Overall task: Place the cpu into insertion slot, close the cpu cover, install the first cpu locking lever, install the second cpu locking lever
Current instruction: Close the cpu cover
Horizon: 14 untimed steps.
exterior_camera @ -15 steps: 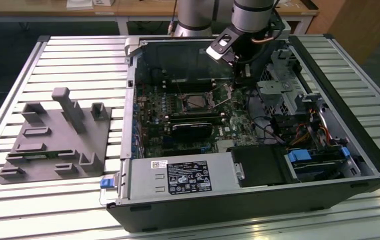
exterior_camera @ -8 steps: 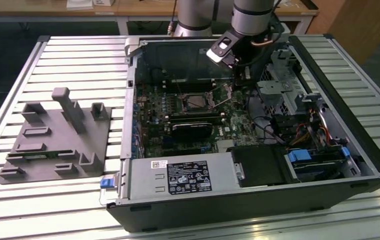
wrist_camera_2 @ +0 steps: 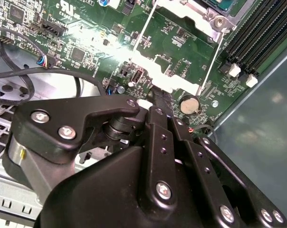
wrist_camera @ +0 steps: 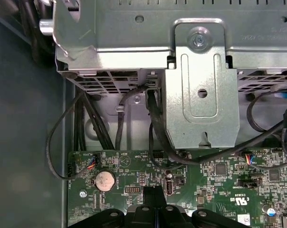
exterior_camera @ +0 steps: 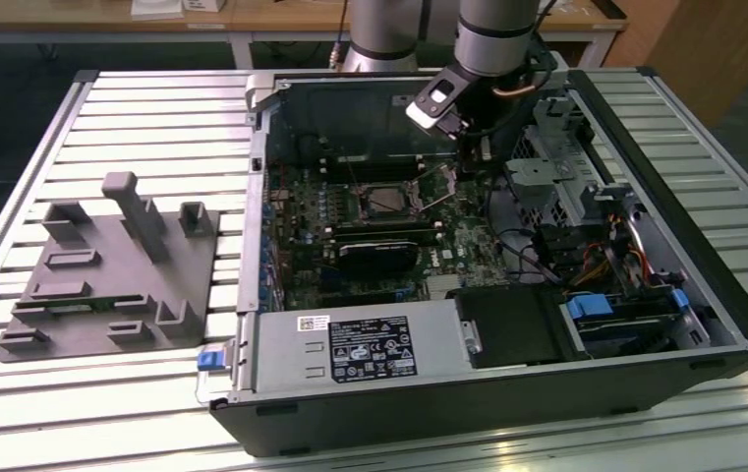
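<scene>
The insertion slot (exterior_camera: pixel 387 201) is a square socket with a silvery rim in the middle of the green motherboard (exterior_camera: pixel 347 280), inside the open computer case. The cpu cover (wrist_camera_2: pixel 200 12) stands open, swung toward the gripper, as a silvery frame. Whether the cpu sits inside cannot be told. Two thin wire locking levers (wrist_camera_2: pixel 144 26) (wrist_camera_2: pixel 211 61) stand raised at the socket. My gripper (exterior_camera: pixel 470 162) (wrist_camera_2: pixel 157 96) (wrist_camera: pixel 153 194) reaches down into the case just beyond the socket on the exterior view's right. It is shut, its tips close above the board by the open cover's far edge, with nothing seen between them.
A metal drive cage (wrist_camera: pixel 196 80) with black cables (wrist_camera: pixel 110 123) stands close by the gripper. A coin battery (wrist_camera: pixel 105 180) lies on the board near the tips. Memory slots (wrist_camera_2: pixel 257 38), a black card (exterior_camera: pixel 380 251) and the power supply (exterior_camera: pixel 347 344) crowd the case. A grey fixture (exterior_camera: pixel 111 265) lies on the slatted table.
</scene>
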{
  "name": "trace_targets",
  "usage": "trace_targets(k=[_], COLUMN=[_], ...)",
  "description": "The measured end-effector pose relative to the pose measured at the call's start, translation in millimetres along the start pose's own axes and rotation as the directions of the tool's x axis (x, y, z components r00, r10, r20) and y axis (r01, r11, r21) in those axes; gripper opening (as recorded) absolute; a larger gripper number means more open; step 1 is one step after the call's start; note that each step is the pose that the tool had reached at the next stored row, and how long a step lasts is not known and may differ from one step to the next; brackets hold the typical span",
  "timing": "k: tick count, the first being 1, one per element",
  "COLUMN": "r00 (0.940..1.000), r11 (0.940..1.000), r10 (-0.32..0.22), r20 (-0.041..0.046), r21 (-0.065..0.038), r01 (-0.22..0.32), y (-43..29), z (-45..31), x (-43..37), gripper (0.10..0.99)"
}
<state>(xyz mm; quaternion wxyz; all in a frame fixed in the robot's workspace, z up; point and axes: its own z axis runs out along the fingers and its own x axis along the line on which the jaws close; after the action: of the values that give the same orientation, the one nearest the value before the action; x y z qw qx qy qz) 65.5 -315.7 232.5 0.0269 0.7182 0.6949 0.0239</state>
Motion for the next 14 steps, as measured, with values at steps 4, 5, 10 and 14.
trace_targets(k=[4, 5, 10, 14], r00=[1.0, 1.0, 1.0, 1.0], r11=[1.0, 1.0, 0.9999, 0.999], r10=[0.0, 0.0, 0.0, 0.0], r20=[0.0002, 0.0001, 0.0005, 0.0022], r21=[0.0, 0.0, 0.014, 0.046], r01=[0.0, 0.0, 0.0, 0.0], y=[0.0, 0.0, 0.1, 0.4], z=[0.3, 0.4, 0.6, 0.7], x=[0.0, 0.0, 0.0, 0.0], gripper=[0.106, 0.106, 0.106, 0.106])
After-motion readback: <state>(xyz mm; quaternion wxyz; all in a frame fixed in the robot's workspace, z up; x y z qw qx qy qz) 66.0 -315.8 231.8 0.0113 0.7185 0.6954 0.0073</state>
